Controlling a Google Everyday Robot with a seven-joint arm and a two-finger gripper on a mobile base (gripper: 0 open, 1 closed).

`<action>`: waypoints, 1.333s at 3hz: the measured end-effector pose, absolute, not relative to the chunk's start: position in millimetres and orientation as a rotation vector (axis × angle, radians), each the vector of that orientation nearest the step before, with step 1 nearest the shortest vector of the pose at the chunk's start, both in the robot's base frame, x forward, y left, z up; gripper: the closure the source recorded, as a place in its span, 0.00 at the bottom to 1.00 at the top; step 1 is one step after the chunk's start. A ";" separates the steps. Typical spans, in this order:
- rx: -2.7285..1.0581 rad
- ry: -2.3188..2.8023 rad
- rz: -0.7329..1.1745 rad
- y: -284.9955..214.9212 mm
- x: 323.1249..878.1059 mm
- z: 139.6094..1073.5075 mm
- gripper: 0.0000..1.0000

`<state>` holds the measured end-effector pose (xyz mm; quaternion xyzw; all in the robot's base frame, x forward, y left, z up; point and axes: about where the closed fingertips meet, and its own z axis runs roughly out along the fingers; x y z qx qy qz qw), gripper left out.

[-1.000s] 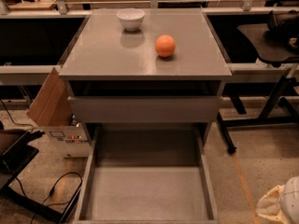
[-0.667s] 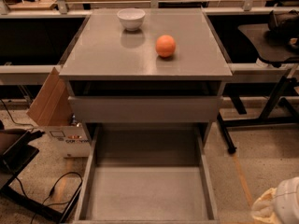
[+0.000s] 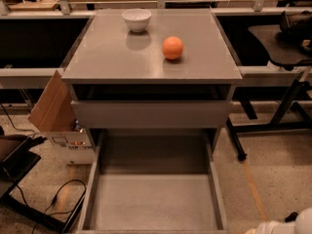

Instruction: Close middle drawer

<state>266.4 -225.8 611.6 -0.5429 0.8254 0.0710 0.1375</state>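
Where the grey cabinet opens below its upper front, the middle drawer [image 3: 153, 199] stands pulled far out toward the camera. Wide shallow box, bare grey floor, nothing lying in it. Both side walls run down to the bottom edge of the view, and its own front is cut off there, so only a thin strip shows.

Directly above it: another grey drawer front [image 3: 151, 113], flat and handleless, sitting proud of a dark gap under the cabinet top [image 3: 112, 57].

On that top: a white bowl [image 3: 136, 19] upright near the back edge, left of centre. An orange [image 3: 172, 48] sits right of centre, nearer the front than the bowl, the two apart.

Gripper [image 3: 285, 226]: only a pale rounded part shows at the bottom right corner, low over the speckled floor, to the right of the open drawer and not touching it. Whether it is open or closed cannot be told; nothing visibly held.

Surroundings: a cardboard box [image 3: 53, 106] leans against the cabinet's left side. Black cables [image 3: 58, 199] loop on the floor at lower left. A dark stand with black legs [image 3: 282, 106] is to the right.
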 end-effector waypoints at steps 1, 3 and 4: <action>-1.565 2.328 0.342 -194.3 238.6 539.4 1.00; -1.593 2.213 0.531 -120.9 239.7 429.0 1.00; -1.594 2.217 0.535 -119.0 239.1 426.5 1.00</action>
